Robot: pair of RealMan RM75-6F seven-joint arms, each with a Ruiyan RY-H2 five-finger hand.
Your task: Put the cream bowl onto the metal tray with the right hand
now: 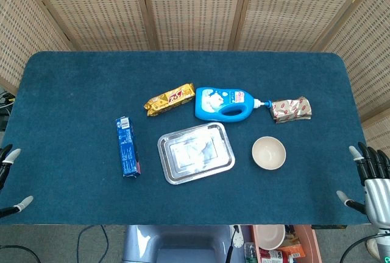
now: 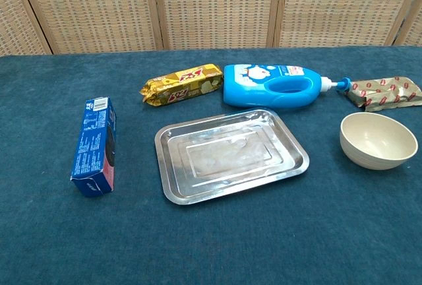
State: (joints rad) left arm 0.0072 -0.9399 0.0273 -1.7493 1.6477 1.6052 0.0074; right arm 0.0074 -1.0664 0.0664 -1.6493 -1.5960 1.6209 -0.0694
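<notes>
1. My right hand (image 1: 372, 181), seen past the blue table's (image 1: 183, 92) right edge, has black fingers with pale grey tips
2. Its palm is a light grey, metallic-looking block
3. My left hand (image 1: 9, 181), past the table's left edge, shows only dark fingers ending in whitish-grey tips
4. The chest view shows neither hand

Bright even overhead light, faint shadows, glare on metal tray (image 1: 195, 152), both views sharp
</notes>
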